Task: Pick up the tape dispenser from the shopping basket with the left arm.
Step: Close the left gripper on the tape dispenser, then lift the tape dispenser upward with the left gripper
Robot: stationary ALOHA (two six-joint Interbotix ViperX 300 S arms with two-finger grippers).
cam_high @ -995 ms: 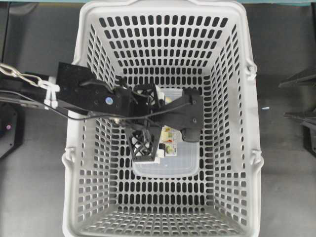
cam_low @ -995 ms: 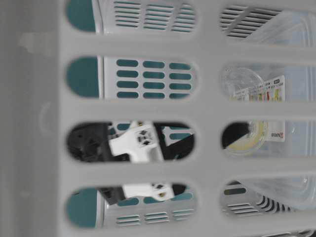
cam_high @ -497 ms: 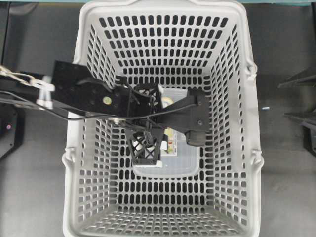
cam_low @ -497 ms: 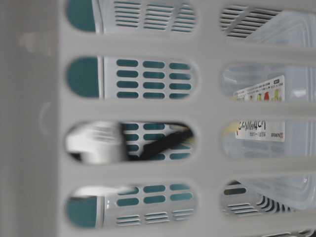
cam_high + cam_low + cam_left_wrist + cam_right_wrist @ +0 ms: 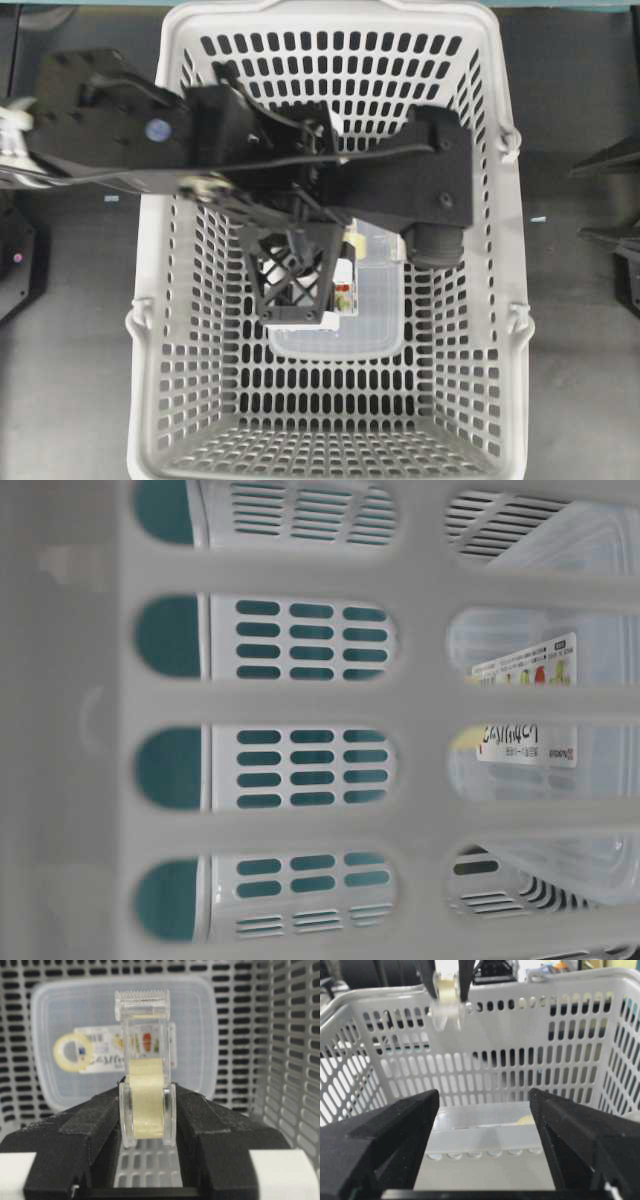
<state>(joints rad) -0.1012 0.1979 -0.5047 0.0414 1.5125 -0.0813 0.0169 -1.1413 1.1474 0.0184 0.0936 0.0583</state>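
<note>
My left gripper (image 5: 146, 1110) is shut on the tape dispenser (image 5: 146, 1095), a small clear case with a pale yellow roll and a toothed cutter at its top. The black fingers press its two flat sides. The overhead view shows the left arm (image 5: 150, 130) reaching over the light grey shopping basket (image 5: 515, 250), with the tape dispenser (image 5: 343, 285) hanging above the basket floor. From the right wrist view the tape dispenser (image 5: 445, 1002) hangs at rim height. My right gripper (image 5: 484, 1097) stands open and empty outside the basket wall (image 5: 520, 1060).
A clear lidded plastic box (image 5: 65, 1020) with a colourful label lies flat on the basket floor, under the dispenser; it also shows as the box (image 5: 370, 320) and the box (image 5: 540, 680). The right gripper (image 5: 600, 197) waits at the table's right edge.
The left gripper closed on the tape dispenser and rose with it, towards the basket's far end. It has left the table-level view. The right arm has not moved.
</note>
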